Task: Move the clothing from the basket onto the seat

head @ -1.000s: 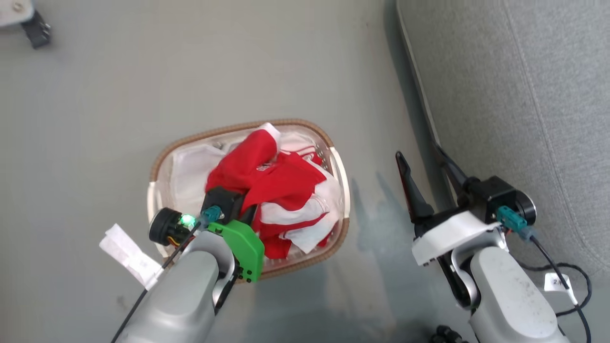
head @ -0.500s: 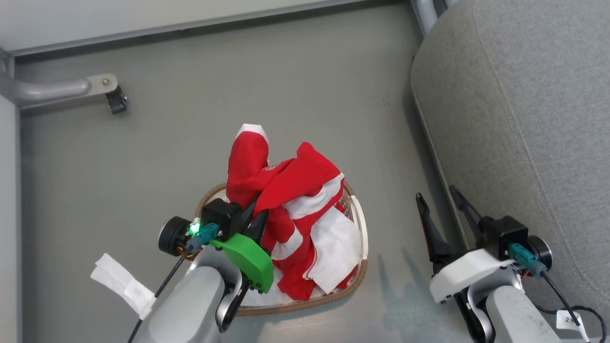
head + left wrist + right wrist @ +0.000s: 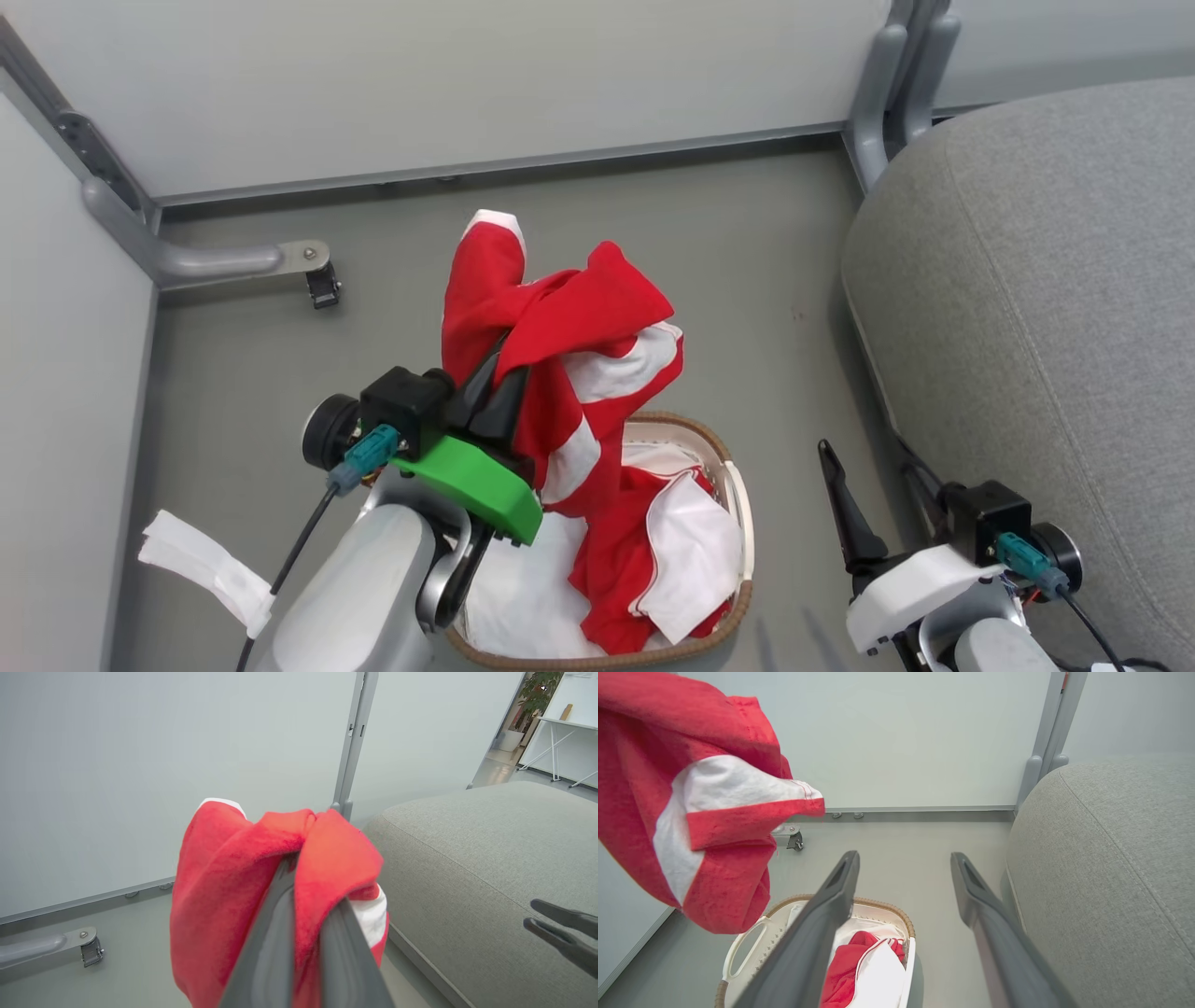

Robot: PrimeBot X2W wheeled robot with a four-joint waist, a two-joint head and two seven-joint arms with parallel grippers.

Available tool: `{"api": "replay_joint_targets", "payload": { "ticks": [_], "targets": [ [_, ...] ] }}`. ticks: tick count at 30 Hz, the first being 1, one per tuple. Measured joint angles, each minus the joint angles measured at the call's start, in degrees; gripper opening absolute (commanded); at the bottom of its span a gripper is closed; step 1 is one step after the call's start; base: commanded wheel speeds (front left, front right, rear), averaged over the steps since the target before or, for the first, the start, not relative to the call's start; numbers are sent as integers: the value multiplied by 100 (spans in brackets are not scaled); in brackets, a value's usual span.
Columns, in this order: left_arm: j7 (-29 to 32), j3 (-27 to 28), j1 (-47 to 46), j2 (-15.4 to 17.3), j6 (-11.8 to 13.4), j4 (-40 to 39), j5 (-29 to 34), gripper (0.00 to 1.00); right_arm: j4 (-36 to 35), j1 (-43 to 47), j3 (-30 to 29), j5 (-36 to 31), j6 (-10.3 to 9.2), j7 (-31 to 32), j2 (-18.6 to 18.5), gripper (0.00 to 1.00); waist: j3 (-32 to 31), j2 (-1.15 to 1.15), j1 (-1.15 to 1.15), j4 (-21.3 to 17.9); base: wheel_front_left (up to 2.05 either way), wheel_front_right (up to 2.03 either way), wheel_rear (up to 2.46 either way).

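L gripper [image 3: 497, 378] is clenched on a red/white piece of the clothing [image 3: 579, 317], lifted over the basket [image 3: 739, 485]; more red/white cloth lies inside it. In my head view the basket sits at 6 o'clock and the seat [image 3: 1046, 308] at 3 o'clock. R gripper [image 3: 868, 462] at 5 o'clock, fingers spread, nothing in them, just beside the seat edge.

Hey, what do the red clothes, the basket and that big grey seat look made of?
The clothing: soft matte fabric, slightly fuzzy, draping in folds; probably a synthetic sports knit. The basket: smooth white perforated plastic; its brown rim looks woven, perhaps moulded. The seat: matte grey woven upholstery, weave and seam visible, likely padded.
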Motion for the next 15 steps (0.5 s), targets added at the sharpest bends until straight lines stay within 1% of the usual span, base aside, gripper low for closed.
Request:
{"api": "replay_joint_targets", "payload": {
  "ticks": [7,15],
  "targets": [
    [0,-2,-100,-35,0,-506,-109,0,78,109,114,41,0,0,10,100,-284,0,0,92,0,0,0],
    [-1,1,-235,-82,0,-875,-151,0,166,158,179,86,0,0,16,100,-405,0,0,88,0,0,0]
  ]
}}
